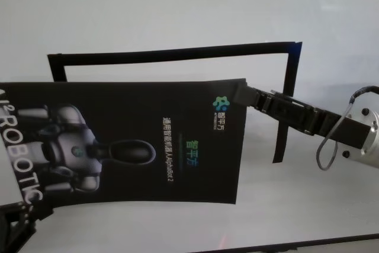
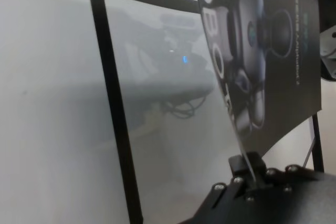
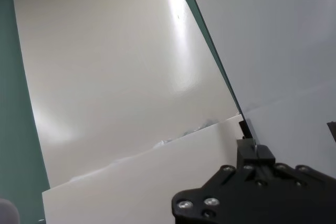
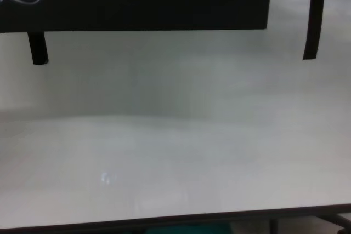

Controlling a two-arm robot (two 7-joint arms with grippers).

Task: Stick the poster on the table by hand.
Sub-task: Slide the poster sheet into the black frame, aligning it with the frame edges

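A wide white work surface [image 4: 175, 152] is filling nearly every view, its thin dark front edge [image 4: 164, 222] running along the bottom of the chest view. Narrow black strips [image 1: 177, 54] are lying on it in a rectangular outline, one along the far side and one down the right. A soft, even light is falling across the surface, and a patch of teal floor [image 3: 6, 103] is showing in the right wrist view.
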